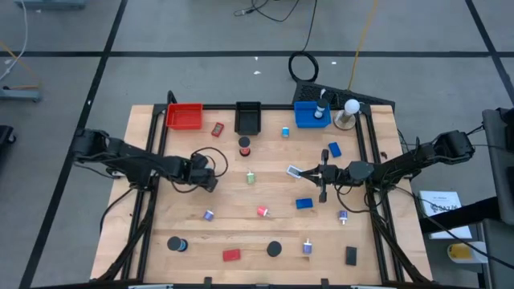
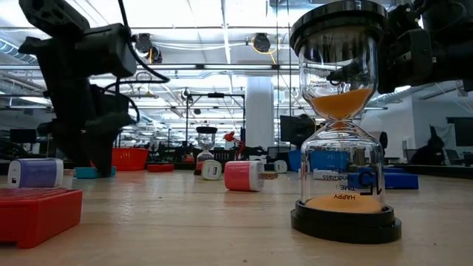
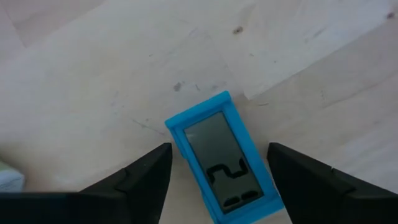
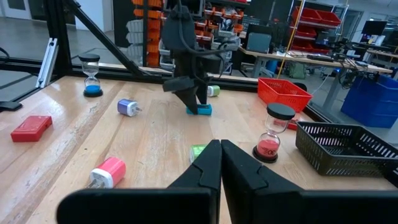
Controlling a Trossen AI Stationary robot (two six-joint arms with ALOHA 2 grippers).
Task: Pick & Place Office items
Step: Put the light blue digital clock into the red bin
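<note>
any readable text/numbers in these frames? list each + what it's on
"2" on the display of the blue timer, between the left gripper fingers.
"HAPPY" and "TIME", upside down, on the hourglass in the low view.
White sheet beside the table: print too small to read.

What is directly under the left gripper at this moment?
A small blue timer with a grey screen lies flat on the wooden table between the open fingers of the left gripper. Its near end runs out of view.

Bare wood around the blue timer, open table mid-left (nearest obstacle, a green charger), trays along the far edge
</note>
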